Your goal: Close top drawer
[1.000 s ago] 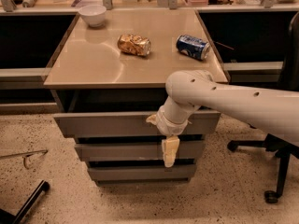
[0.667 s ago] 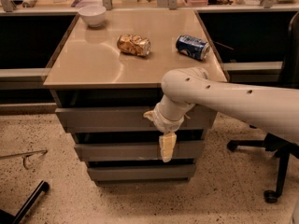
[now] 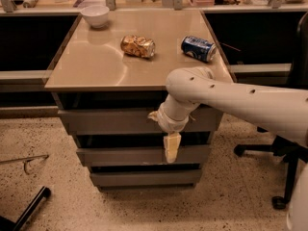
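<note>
Pushing looks like the step in hand: the hand, fingers open on nothing, hangs at frame centre just below the top drawer, which juts slightly from under the surface. The next move calls for a square inward press.

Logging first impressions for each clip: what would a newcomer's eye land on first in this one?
First, the big white arm reaching in from the right, its gripper hanging down in front of the middle drawer, just below the top drawer. Next, the tan tabletop, with a white bowl at the back left, a crumpled gold can near the middle and a blue can on its side at the right.
</note>
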You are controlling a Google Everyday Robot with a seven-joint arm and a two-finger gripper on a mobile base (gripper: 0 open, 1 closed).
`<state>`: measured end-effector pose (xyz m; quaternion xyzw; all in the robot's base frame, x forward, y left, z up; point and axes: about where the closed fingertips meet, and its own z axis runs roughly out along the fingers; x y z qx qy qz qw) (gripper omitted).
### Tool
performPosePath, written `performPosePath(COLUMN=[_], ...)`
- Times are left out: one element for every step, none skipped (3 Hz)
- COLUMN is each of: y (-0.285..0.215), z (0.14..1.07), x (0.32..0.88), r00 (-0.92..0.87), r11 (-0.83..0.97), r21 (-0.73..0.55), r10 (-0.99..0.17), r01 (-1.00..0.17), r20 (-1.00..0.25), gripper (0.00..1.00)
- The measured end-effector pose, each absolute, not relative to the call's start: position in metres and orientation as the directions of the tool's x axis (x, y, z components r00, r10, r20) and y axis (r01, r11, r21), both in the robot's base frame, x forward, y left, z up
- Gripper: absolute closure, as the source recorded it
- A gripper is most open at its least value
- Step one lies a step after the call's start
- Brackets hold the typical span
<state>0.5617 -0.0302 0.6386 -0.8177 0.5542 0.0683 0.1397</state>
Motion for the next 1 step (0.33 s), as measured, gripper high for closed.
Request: performPosePath(y=[-0.0302], z=[0.6386], x=[0.5617], r00=[0.376], r11=[-0.347], r21=[-0.153], r10=[-0.887], r01=[-0.925], r20=[-0.267], gripper=[0.0])
